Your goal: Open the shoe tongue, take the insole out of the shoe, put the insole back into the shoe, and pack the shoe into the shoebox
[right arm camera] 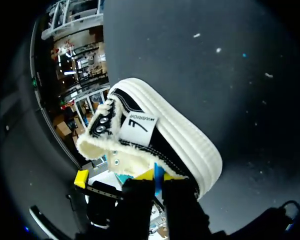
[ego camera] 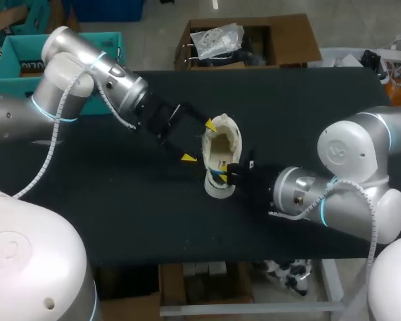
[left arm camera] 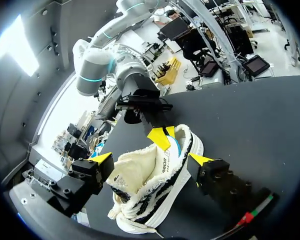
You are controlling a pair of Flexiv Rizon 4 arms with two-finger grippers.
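1. the shoe [ego camera: 222, 144] is lying near the middle of the black desk [ego camera: 120, 200], between the two arms. its opening is facing up toward the head camera, and the cream fleece lining is showing.
2. the shoe is showing a black and white upper and a thick white ribbed sole. whether it is sitting flat on the sole or leaning to one side cannot be told.
3. the left arm is coming in from the left side. the left tool [ego camera: 199, 140] is standing released, with its fingers spread wide at the left side of the shoe.
4. one yellow tip is sitting just beside the far end of the shoe and the other is standing off its near side. contact with the shoe cannot be confirmed in either view.
5. the right arm is coming in from the right side. the right tool [ego camera: 220, 175] is sitting at the end of the shoe nearest the robot.
6. the right tool is clenched on the insole [right arm camera: 158, 181], with a thin blue edge showing pinched between its two fingers at the shoe's rim.
7. the rest of the insole is lying in view inside the shoe.
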